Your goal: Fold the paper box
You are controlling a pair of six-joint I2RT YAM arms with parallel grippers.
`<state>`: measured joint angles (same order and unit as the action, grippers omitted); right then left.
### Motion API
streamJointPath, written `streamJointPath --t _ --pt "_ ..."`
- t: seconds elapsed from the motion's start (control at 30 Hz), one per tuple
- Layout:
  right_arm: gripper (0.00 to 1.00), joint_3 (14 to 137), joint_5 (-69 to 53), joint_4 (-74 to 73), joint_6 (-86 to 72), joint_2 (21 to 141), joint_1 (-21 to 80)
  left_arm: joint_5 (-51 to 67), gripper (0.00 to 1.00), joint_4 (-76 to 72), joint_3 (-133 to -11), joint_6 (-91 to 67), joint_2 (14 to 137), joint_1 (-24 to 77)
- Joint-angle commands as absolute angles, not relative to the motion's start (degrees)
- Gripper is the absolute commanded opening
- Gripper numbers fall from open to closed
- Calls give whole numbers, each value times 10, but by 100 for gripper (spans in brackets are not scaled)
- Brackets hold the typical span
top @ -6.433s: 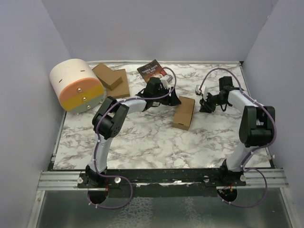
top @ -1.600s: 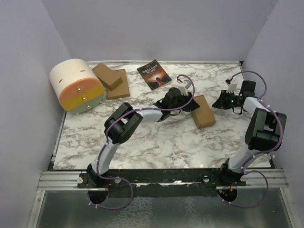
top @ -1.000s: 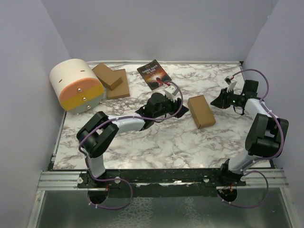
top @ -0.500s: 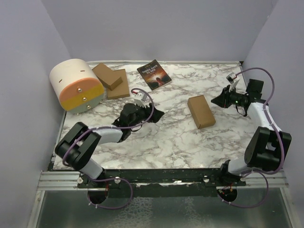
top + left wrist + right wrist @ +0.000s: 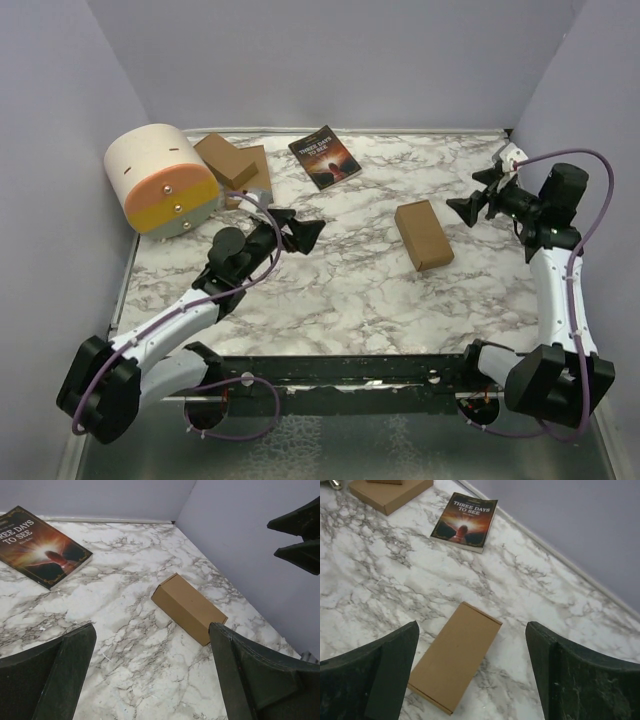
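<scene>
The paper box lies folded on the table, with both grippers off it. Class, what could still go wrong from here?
1. Nothing holds the paper box: the left gripper and the right gripper are both open and apart from it, so an end flap might spring open; how well the flaps are tucked cannot be seen.
2. The right gripper hangs near the box's far end; a low sweep could knock it askew.
</scene>
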<state>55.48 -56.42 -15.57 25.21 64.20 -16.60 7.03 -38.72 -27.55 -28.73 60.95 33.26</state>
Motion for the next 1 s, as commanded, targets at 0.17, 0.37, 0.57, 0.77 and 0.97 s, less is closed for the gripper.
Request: streamJointPath --t 0.17,0.37,0.57,0.77,0.97 --pt "99 675 -520 -183 114 655 -169 20 99 -217 -350 -272 487 300" --pt "99 721 -536 -174 52 661 -169 22 99 -53 -498 -240 512 295" --pt "99 806 -563 -187 23 653 -168 21 99 55 -645 -195 540 295" --pt "99 858 -556 -212 -20 651 -169 19 99 97 -733 -173 582 295" --pt "99 893 -488 -243 -64 643 -169 26 99 101 -768 -165 601 295"
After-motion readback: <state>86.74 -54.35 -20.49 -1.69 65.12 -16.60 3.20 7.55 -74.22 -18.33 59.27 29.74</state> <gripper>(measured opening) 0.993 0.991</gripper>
